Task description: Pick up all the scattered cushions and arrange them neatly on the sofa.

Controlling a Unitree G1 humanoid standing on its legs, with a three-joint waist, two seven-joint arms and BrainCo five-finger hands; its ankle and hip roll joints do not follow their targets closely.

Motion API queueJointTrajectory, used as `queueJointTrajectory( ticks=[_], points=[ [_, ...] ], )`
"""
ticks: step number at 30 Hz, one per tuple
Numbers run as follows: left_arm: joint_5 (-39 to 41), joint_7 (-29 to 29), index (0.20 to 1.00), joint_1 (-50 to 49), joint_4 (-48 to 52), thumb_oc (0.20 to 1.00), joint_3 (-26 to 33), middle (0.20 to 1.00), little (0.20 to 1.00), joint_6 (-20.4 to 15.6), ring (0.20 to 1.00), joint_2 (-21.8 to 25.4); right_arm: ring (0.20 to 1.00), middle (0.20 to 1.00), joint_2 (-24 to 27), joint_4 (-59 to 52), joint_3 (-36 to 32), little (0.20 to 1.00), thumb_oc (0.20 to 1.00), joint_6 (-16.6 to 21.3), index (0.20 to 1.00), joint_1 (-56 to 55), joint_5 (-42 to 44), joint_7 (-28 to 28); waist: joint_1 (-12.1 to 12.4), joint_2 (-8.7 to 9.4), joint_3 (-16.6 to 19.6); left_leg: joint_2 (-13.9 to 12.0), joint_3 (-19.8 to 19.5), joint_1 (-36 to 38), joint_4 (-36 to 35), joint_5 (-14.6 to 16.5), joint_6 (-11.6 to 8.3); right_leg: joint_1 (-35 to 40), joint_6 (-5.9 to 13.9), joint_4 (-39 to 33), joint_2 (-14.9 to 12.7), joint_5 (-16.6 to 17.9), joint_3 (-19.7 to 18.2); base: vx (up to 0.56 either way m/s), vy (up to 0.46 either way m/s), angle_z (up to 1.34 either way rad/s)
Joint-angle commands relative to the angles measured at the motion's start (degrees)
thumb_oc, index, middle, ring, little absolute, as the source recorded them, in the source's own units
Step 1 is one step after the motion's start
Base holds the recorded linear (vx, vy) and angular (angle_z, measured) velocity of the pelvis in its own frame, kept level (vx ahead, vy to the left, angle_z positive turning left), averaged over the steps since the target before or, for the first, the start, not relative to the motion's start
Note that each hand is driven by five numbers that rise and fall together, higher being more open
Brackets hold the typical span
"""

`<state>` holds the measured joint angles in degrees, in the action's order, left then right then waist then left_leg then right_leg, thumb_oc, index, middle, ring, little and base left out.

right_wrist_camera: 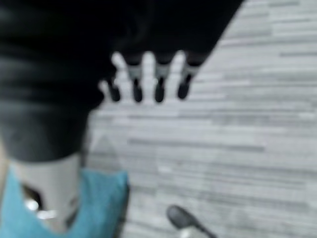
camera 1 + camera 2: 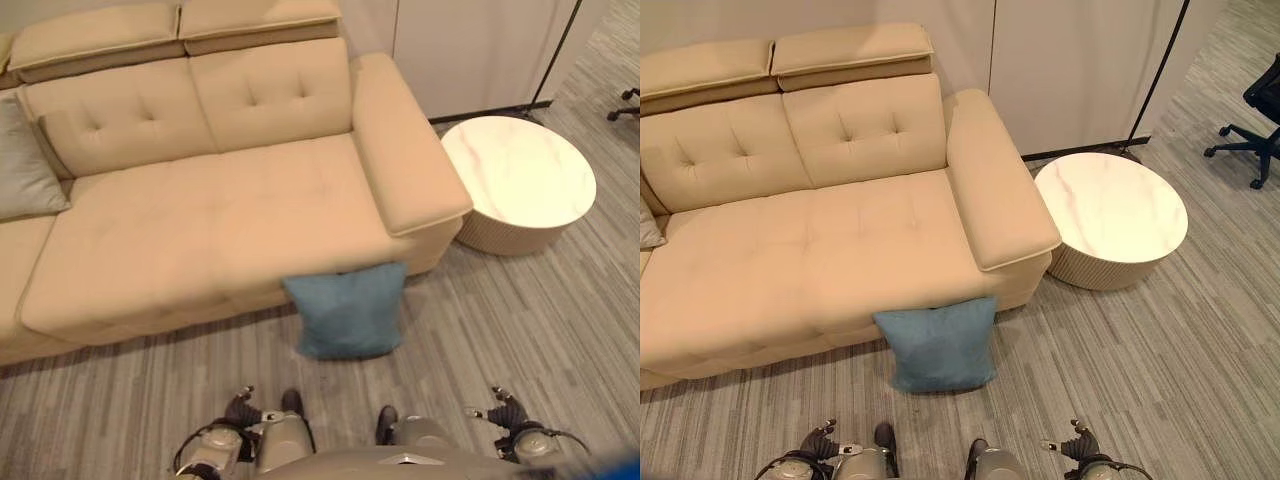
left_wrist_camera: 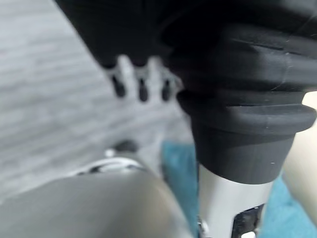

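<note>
Both hands, left hand (image 2: 241,407) and right hand (image 2: 506,410), hang low with fingers relaxed, holding nothing. The blue cushion (image 2: 348,310) leans against the sofa's (image 2: 200,240) front edge on the floor, awaiting pickup; a grey cushion (image 2: 22,165) already sits on the seat's left end.

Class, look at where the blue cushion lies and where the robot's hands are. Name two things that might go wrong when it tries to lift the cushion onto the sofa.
1. The blue cushion leans on the floor against the sofa front, so reaching low may be awkward; both hands hang open at the robot's sides.
2. The round table stands close beside the sofa's armrest; a wide swing of the right arm might strike it.
</note>
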<state>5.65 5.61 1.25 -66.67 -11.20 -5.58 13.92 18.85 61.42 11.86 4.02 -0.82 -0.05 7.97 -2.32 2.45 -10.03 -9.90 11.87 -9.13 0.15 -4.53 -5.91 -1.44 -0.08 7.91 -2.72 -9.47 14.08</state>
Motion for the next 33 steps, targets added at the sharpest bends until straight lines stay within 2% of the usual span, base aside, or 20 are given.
queueJointTrajectory(
  ticks=[1, 2, 4, 7, 9, 10, 11, 12, 15, 19, 24, 25, 28, 29, 30, 31, 33],
  points=[
    [0.31, 1.38, 1.0, -0.27, -0.05, 1.0, 0.68, 1.0, 1.0, -0.56, 1.0, 0.28, 1.0, 1.0, 1.18, -0.13, 0.1, 1.0, 1.0, 0.85, 1.0, 0.3, 0.48, 0.7, 0.01, 0.86, 1.51, 1.69, 0.3, -0.37, 5.1, 0.92, -0.84, 5.37, 7.0, -2.42, -3.77, 1.49, -1.86, 0.39, 0.318, -0.6],
    [0.25, 1.24, 1.0, -0.48, 0.32, 1.0, 1.14, 1.0, 1.0, -0.65, 1.0, 0.59, 1.0, 1.0, 0.63, -1.05, 0.45, 1.0, 1.0, 0.8, 1.0, 0.62, -0.46, 0.28, 0.06, 0.97, 2.35, 3.9, 2.16, 2.27, 4.33, 3.03, 0.93, 3.91, 8.71, 2.15, -5.79, 2.71, -3.4, 0.34, 0.324, -0.73],
    [0.7, 1.61, 1.0, 0.45, 1.51, 1.0, 1.18, 1.0, 1.0, -0.59, 1.0, 1.33, 1.0, 1.0, 0.09, -1.77, 0.77, 1.0, 1.0, 0.6, 1.0, 2.06, -0.43, 0.29, -0.33, 0.87, 1.03, 4.54, 4.13, 4.19, 3.49, 4.19, 2.75, -2.66, 10.55, 12.29, -7.93, 7.01, -4.32, 0.19, 0.253, -0.88],
    [0.96, 1.61, 1.0, 0.85, 2.23, 1.0, 1.02, 1.0, 1.0, -0.89, 1.0, 1.75, 1.0, 1.0, -0.23, -3.26, 0.87, 1.0, 1.0, 1.01, 1.0, 2.2, -0.14, 0.29, -0.44, 0.87, 0.5, 4.91, 5.38, 5.33, 2.75, 4.97, 3.08, -5.45, 10.5, 14.12, -9.14, 8.05, -3.67, 0.07, 0.085, -0.53],
    [1.53, 1.72, 1.0, 1.56, 2.85, 1.0, 0.9, 1.0, 1.0, -1.16, 1.0, 1.94, 1.0, 1.0, 0.07, -3.49, 1.22, 1.0, 1.0, 0.89, 1.0, 2.72, -0.24, 0.28, -0.91, 0.71, -0.19, 5.3, 5.12, 6.02, 2.27, 5.3, 3.02, -7.68, 9.83, 11.42, -8.75, 7.85, -3.06, 0.1, -0.008, 0.16],
    [1.54, 2.11, 1.0, 2.26, 3.18, 1.0, 0.72, 1.0, 1.0, -1.25, 1.0, 2.26, 1.0, 1.0, 0.53, -3.31, 1.59, 1.0, 1.0, 0.71, 1.0, 3.0, -0.38, 0.21, -1.29, 1.13, -0.7, 6.02, 5.08, 6.36, 2.29, 5.86, 2.89, -8.59, 9.25, 5.54, -8.01, 8.0, -1.97, 0.06, -0.055, 0.1],
    [1.53, 2.11, 1.0, 2.26, 3.18, 1.0, 0.72, 1.0, 1.0, -1.25, 1.0, 2.26, 1.0, 1.0, 0.52, -3.3, 1.6, 1.0, 1.0, 0.72, 1.0, 3.01, -0.38, 0.21, -1.4, 1.07, -0.8, 5.94, 4.95, 6.47, 2.31, 5.9, 2.85, -8.28, 9.23, 5.28, -7.93, 8.07, -1.8, 0.12, -0.104, 0.13],
    [1.49, 1.95, 1.0, 2.25, 3.66, 1.0, 0.5, 1.0, 1.0, -1.58, 1.0, 2.24, 1.0, 1.0, 0.98, -3.17, 1.62, 1.0, 1.0, 0.78, 1.0, 2.9, -0.42, 0.45, -1.27, 1.8, -0.64, 6.31, 4.65, 6.17, 3.31, 6.51, 2.72, -6.19, 9.57, 0.68, -7.93, 8.01, -1.65, 0.08, -0.092, 0.16],
    [1.89, 2.09, 1.0, 2.43, 4.49, 1.0, 0.14, 1.0, 1.0, -1.74, 1.0, 1.77, 1.0, 1.0, 1.18, -3.26, 1.77, 1.0, 1.0, 1.03, 1.0, 3.15, -0.31, 0.65, -1.2, 2.05, -0.73, 6.15, 4.61, 5.89, 3.62, 6.36, 2.33, -5.13, 9.43, -0.06, -7.05, 7.96, -2.16, 0.03, -0.089, 0.29],
    [1.87, 1.56, 1.0, 2.04, 5.39, 1.0, -0.05, 1.0, 1.0, -1.89, 1.0, 1.16, 1.0, 1.0, 2.15, -3.94, 1.45, 1.0, 1.0, 1.4, 1.0, 2.52, -0.36, 1.2, -1.03, 1.94, 0.63, 5.51, 4.24, 6.55, 1.78, 5.1, 1.46, -2.39, 8.98, -3.78, -5.89, 8.16, -0.87, 0.03, -0.096, 0.01],
    [1.57, 1.43, 1.0, 2.11, 5.6, 1.0, -0.52, 1.0, 1.0, -1.86, 1.0, 1.11, 1.0, 1.0, 2.26, -5.09, 1.62, 1.0, 1.0, 1.57, 1.0, 2.26, -0.4, 1.36, -1.11, 1.83, 0.3, 4.85, 3.69, 6.85, 1.22, 4.36, 0.88, -1.32, 8.32, -4.22, -5.01, 7.48, -0.84, -0.05, -0.086, 0.09],
    [1.37, 1.42, 1.0, 2.63, 6.02, 1.0, -1.13, 1.0, 1.0, -1.9, 1.0, 1.23, 1.0, 1.0, 2.6, -6.27, 1.5, 1.0, 1.0, 1.87, 1.0, 2.03, -0.18, 1.43, -1.2, 2.0, -0.58, 4.0, 3.99, 5.0, 3.19, 3.62, 0.01, -0.94, 7.59, -4.42, -4.65, 6.61, -0.57, -0.09, -0.076, 0.22],
    [1.52, 1.29, 1.0, 2.79, 6.4, 1.0, -1.09, 1.0, 1.0, -1.81, 1.0, 1.26, 1.0, 1.0, 2.78, -6.88, 1.58, 1.0, 1.0, 1.91, 1.0, 1.92, -0.06, 1.4, -1.21, 2.25, -0.9, 2.98, 4.72, 3.3, 6.28, 3.83, -0.61, -0.86, 6.67, -4.39, -4.4, 6.13, 0.26, -0.11, -0.089, 0.47],
    [1.71, 1.06, 1.0, 2.83, 6.44, 1.0, -1.3, 1.0, 1.0, -1.76, 1.0, 1.19, 1.0, 1.0, 3.07, -6.51, 1.88, 1.0, 1.0, 1.78, 1.0, 1.95, -0.12, 1.38, -0.94, 2.68, -1.62, 2.44, 4.09, 1.79, 11.22, 5.41, -0.63, -0.56, 5.92, -4.29, -4.65, 6.14, 1.06, -0.1, -0.08, 0.1],
    [1.71, 1.06, 1.0, 2.85, 6.44, 1.0, -1.3, 1.0, 1.0, -1.76, 1.0, 1.2, 1.0, 1.0, 3.06, -6.5, 1.88, 1.0, 1.0, 1.79, 1.0, 1.97, -0.12, 1.38, -1.03, 2.69, -1.43, 2.49, 4.02, 1.53, 11.14, 5.25, -0.6, -0.79, 5.91, -4.35, -4.67, 6.25, 1.13, -0.13, -0.05, 0.26],
    [1.73, 0.91, 1.0, 2.77, 5.98, 1.0, -1.5, 1.0, 1.0, -1.66, 1.0, 0.76, 1.0, 1.0, 3.12, -6.27, 1.65, 1.0, 1.0, 1.75, 1.0, 2.09, 0.3, 1.48, -1.3, 3.11, -1.65, 2.25, 4.15, 1.66, 13.92, 7.32, -0.17, -0.66, 5.75, -4.3, -5.28, 6.68, 1.84, -0.08, 0.011, 0.39],
    [1.57, 0.75, 1.0, 2.24, 5.35, 1.0, -1.48, 1.0, 1.0, -1.61, 1.0, 0.17, 1.0, 1.0, 2.91, -5.94, 1.44, 1.0, 1.0, 1.91, 1.0, 2.0, 0.51, 1.3, -1.8, 2.64, -0.73, 3.13, 3.82, 3.52, 12.15, 9.05, 0.24, -0.95, 6.22, -4.6, -5.09, 7.07, 1.64, -0.04, 0.072, 0.3]
  ],
)
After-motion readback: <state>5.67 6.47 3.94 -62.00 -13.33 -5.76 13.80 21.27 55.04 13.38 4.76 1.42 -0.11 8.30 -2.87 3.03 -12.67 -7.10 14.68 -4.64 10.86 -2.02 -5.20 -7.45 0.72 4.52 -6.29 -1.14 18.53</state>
